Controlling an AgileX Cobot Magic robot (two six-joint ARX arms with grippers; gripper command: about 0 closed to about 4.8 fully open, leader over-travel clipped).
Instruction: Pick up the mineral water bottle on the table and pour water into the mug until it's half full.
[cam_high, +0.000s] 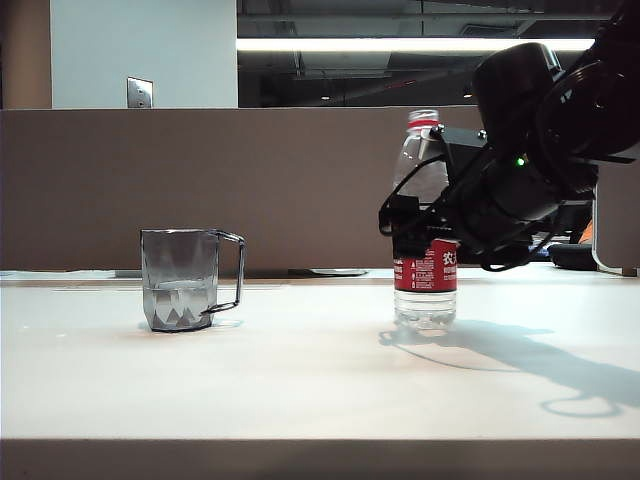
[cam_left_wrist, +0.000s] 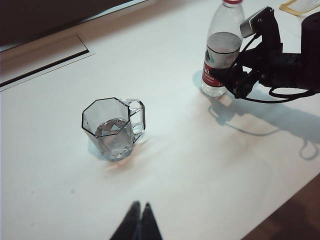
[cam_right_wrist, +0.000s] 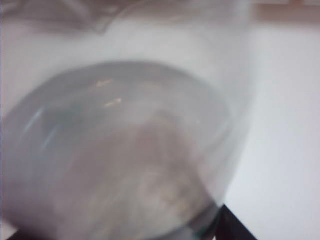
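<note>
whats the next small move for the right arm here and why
Probably back the right gripper away from the mineral water bottle: the bottle stands upright on the table, and the mug already holds water about halfway up.

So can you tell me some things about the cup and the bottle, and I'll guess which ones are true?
1. The bottle stands upright on the table. True.
2. The mug is empty. False: there is some water in it.
3. The right gripper is at the bottle. True.
4. The mug is tipped over. False: it stands upright.
5. The left gripper holds the mug. False: it is shut, apart from the mug.
</note>
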